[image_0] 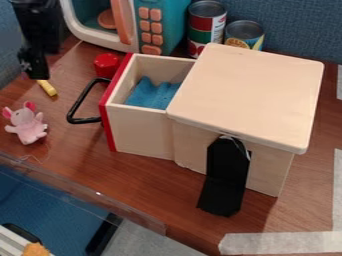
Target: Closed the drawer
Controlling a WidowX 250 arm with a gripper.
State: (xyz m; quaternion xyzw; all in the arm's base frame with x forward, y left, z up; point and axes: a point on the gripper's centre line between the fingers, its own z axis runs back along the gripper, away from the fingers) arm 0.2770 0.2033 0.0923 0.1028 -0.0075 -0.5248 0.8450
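Observation:
At the upper left hangs the black gripper, above the table and to the left of the toy microwave; it is apart from the drawer. The wooden drawer stands pulled out toward the left from its light wooden box. It has a red front edge and a black handle on its left side. A blue cloth lies inside the drawer. The gripper is up and to the left of the handle, not touching it.
A pink mouse toy, a yellow piece and a red object are left of the drawer. Behind stand a toy microwave and two cans. A black strap is at the box's front.

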